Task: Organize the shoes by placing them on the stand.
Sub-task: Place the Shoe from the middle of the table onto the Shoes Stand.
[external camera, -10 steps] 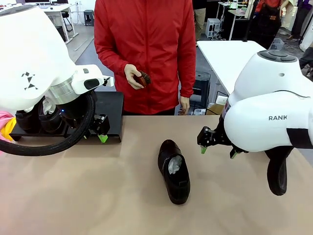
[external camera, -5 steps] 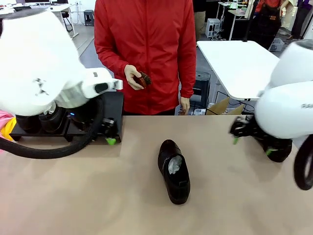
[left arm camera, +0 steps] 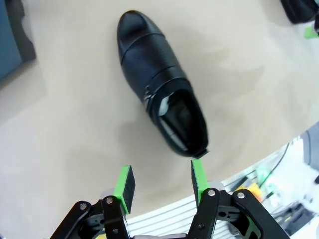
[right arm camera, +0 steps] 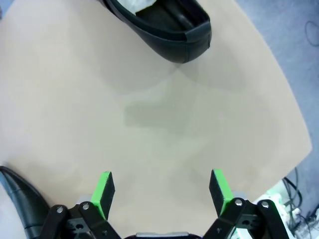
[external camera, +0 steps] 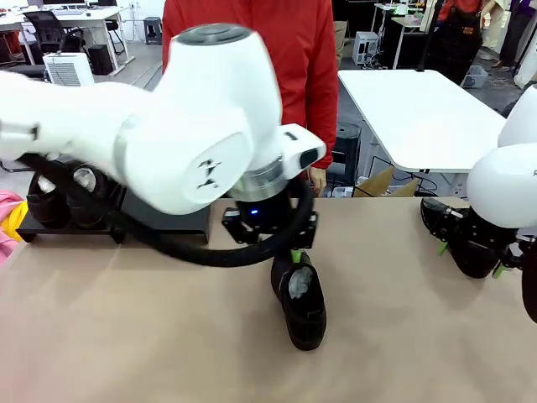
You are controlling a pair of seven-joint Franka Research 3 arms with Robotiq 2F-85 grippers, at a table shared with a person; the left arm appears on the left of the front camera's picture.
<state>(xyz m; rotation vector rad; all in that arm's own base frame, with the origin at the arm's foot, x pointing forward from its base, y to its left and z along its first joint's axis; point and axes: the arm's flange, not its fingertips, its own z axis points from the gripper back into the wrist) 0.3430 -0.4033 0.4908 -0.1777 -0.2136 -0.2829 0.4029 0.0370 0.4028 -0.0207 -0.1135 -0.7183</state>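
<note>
Two shoes (external camera: pixel 49 201) on stand (external camera: pixel 59 232), two more on table (external camera: pixel 126 336)

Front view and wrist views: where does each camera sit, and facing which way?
Front view: fixed between the arms, facing across the table toward the person; left arm and right arm show.
Left wrist view: on the left arm, looking down at the centre shoe; left fingers open below.
Right wrist view: looking down at the table and a shoe's heel; right fingers open.
Shared: front and left wrist both show the centre shoe.
</note>
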